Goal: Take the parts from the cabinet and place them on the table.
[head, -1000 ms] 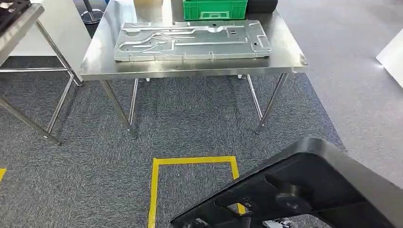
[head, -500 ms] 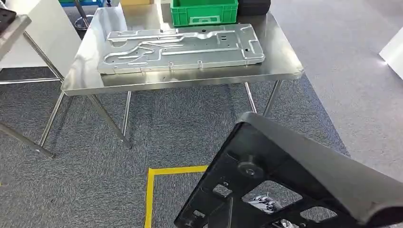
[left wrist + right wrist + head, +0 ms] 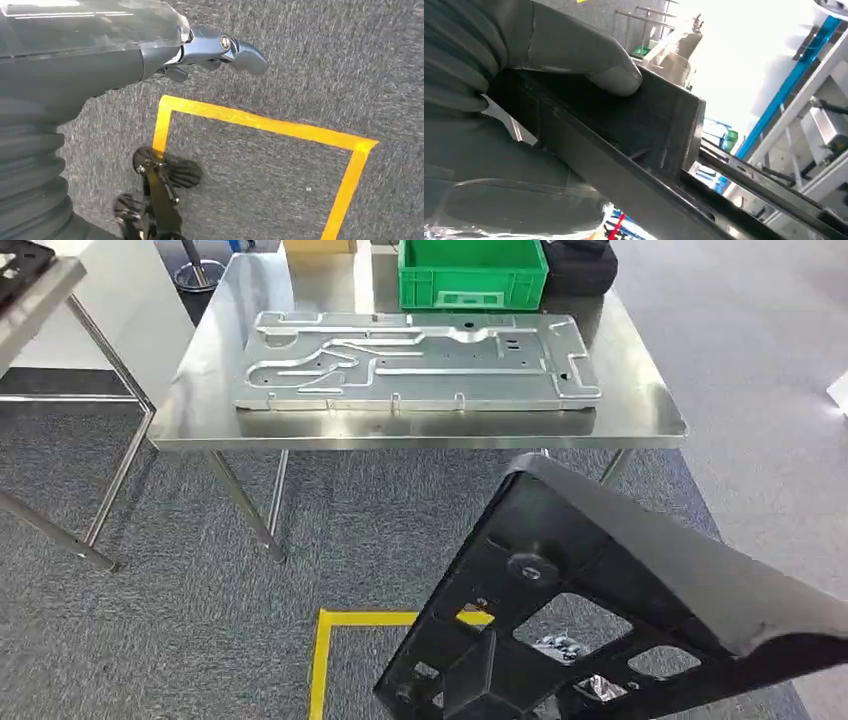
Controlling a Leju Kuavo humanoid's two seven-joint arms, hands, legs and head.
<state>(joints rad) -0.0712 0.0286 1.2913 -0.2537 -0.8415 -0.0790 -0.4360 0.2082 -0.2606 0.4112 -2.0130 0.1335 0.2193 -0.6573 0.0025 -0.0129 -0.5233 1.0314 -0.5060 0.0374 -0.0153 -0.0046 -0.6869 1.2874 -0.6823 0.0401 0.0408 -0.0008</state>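
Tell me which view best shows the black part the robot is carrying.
The head view: the black part appears nearly whole, tilted, with its cutouts, in front of the steel table. The right wrist view shows one edge close up, under the right hand thumb. The left wrist view looks at carpet.

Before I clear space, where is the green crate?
Head view: the green crate sits at the steel table's far edge, behind the stamped metal panel.
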